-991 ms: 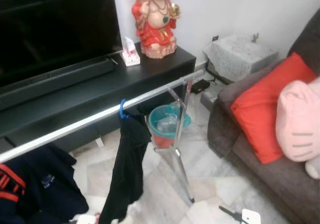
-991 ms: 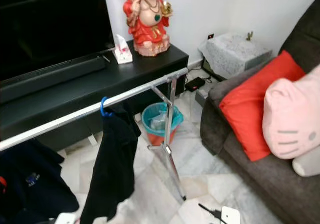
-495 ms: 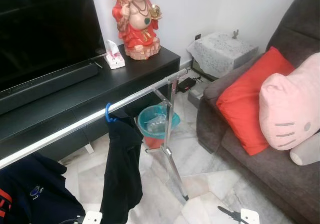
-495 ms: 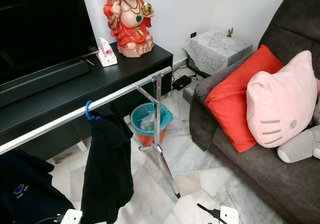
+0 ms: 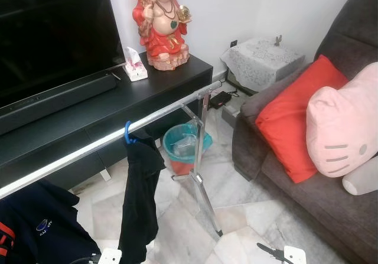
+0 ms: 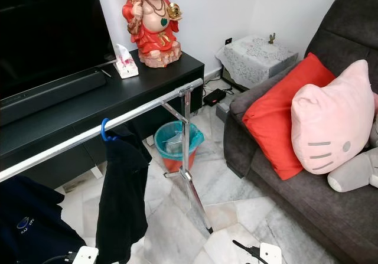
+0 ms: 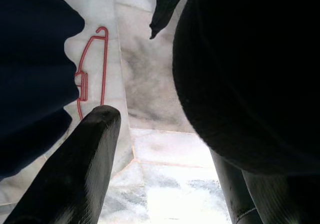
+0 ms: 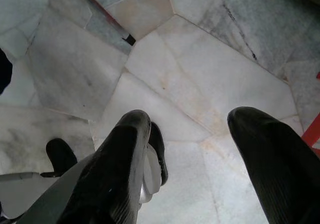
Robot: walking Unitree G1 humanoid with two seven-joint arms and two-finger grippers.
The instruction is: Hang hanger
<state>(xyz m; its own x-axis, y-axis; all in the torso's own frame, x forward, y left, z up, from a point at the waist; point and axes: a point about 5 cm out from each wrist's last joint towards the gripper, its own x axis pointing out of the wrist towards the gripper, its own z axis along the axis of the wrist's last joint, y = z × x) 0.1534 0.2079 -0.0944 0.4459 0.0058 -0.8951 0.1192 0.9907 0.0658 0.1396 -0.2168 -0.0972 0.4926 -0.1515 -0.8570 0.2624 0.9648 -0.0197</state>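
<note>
A chrome clothes rail (image 5: 147, 122) runs across in front of me on a metal stand (image 5: 201, 175). A hanger with a blue hook (image 5: 127, 133) hangs on the rail and carries a black garment (image 5: 140, 199). A red wire hanger (image 7: 92, 68) lies on the marble floor in the left wrist view, beyond dark cloth. My left gripper (image 7: 160, 184) hangs low over the floor, open and holding nothing. My right gripper (image 8: 195, 149) is also open over bare tiles, its fingers (image 8: 120, 159) wide apart.
A navy garment (image 5: 41, 228) hangs at the rail's left end. Behind the rail stand a black TV console (image 5: 88, 116), a red statue (image 5: 160, 22), a tissue box (image 5: 134, 66) and a teal bin (image 5: 184, 146). A grey sofa (image 5: 283, 169) with red and pink cushions fills the right.
The camera swung and then settled: the sofa and pink cushion came further into view. Over the last half second the black garment turned slightly on the rail.
</note>
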